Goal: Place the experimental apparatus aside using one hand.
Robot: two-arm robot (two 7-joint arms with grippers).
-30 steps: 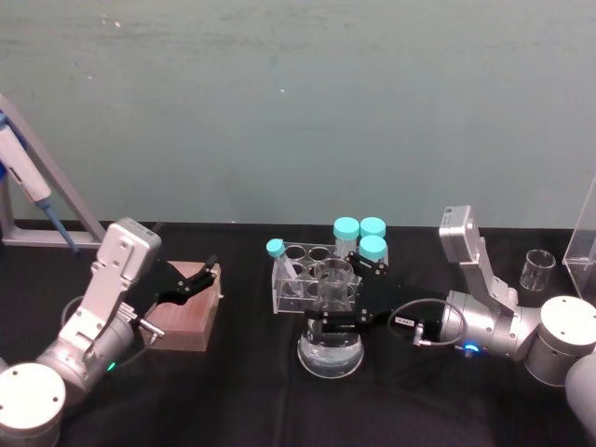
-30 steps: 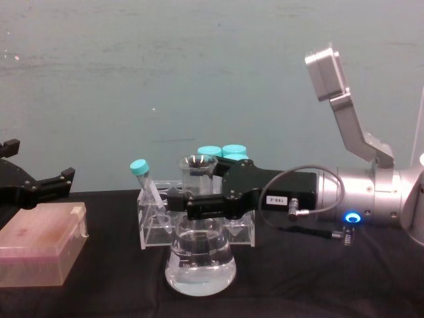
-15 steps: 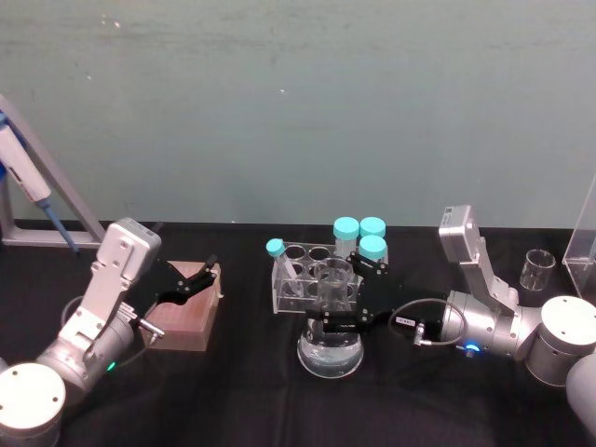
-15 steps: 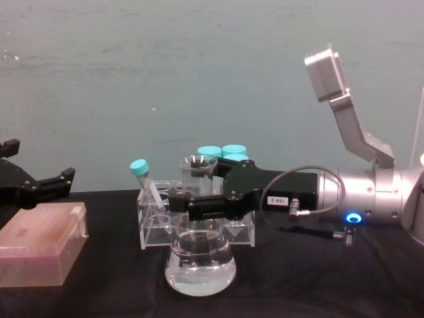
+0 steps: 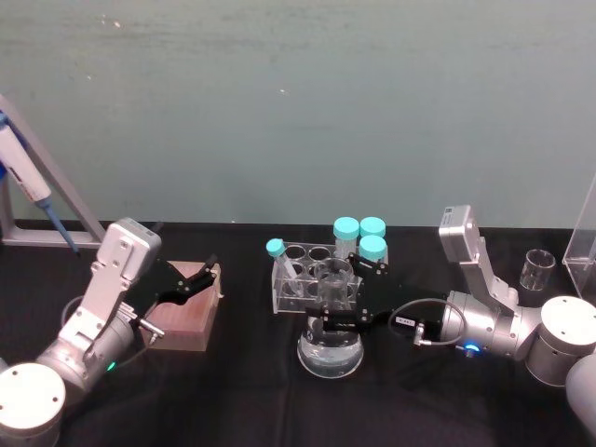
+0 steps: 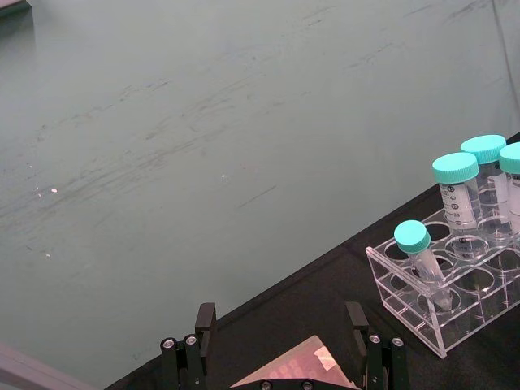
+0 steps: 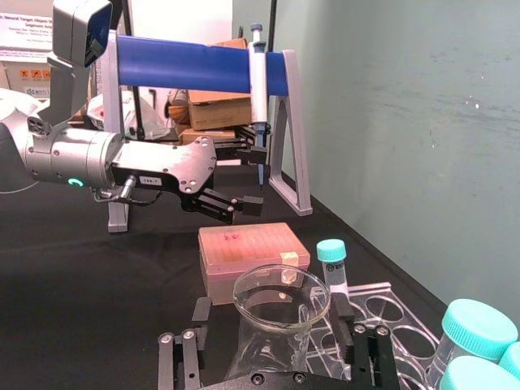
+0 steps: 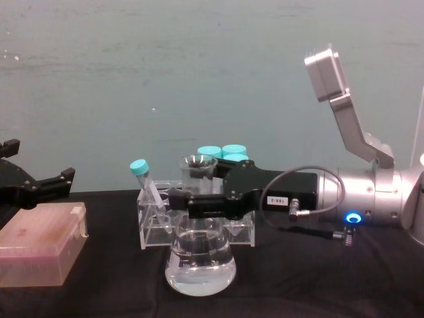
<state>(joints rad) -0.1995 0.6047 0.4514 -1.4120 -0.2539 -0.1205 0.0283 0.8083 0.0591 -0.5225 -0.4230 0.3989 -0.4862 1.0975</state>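
The conical flask [image 5: 330,355] with clear liquid stands at the table's middle, in front of a clear tube rack [image 5: 296,279]. My right gripper [image 5: 337,296] reaches in from the right and stands open, one finger on each side of the flask's neck [image 8: 199,218]. In the right wrist view a small gap shows between each finger and the flask [image 7: 280,325]. A small glass beaker [image 5: 537,270] stands at the far right beside a clear acrylic stand [image 5: 582,253]. My left gripper [image 5: 198,279] hangs open over a pink box [image 5: 186,321] on the left.
The rack holds several teal-capped tubes [image 8: 222,152], right behind the flask. A pipette stand [image 5: 42,200] with a blue pipette stands at the far left. Bare black tabletop [image 5: 251,400] lies in front of the flask and between it and the pink box.
My right gripper has begun to close around the flask's neck. The flask and my left arm have not moved.
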